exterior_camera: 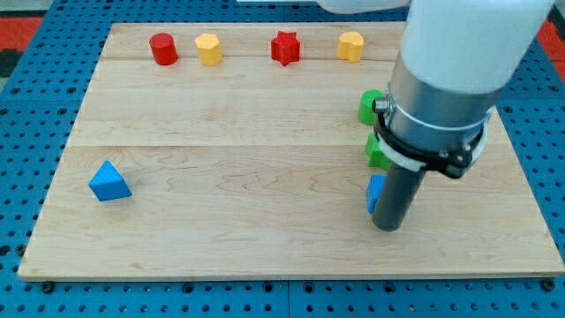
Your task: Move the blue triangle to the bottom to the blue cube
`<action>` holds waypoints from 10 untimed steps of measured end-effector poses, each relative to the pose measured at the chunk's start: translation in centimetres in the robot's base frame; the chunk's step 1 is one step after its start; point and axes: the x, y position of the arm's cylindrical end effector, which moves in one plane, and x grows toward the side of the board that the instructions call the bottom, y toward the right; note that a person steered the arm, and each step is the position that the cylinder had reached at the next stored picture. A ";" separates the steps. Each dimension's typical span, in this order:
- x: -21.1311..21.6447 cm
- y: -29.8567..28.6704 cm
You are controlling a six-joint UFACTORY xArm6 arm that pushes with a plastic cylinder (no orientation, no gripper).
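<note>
Pale wooden board (265, 132) carried two red blocks, two yellow, two green and two blue. Blue triangle (109, 181) sat far left; blue cube (374, 193) touched the clawless rod's tip (387, 226).

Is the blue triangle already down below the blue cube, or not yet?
Not yet. The blue triangle sits alone at the view's left, far from the blue cube, which is half hidden behind my tip on the right.

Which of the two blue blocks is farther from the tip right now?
The blue triangle, alone at the view's left. The other blue block sits right against my tip, half hidden behind the rod at the view's right.
</note>
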 end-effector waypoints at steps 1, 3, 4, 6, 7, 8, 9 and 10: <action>0.6 1.7; 6.7 -1.4; 6.7 -1.4; 6.7 -9.2; 6.7 -19.2; 6.7 -25.3; 6.0 -30.6; 4.5 -33.5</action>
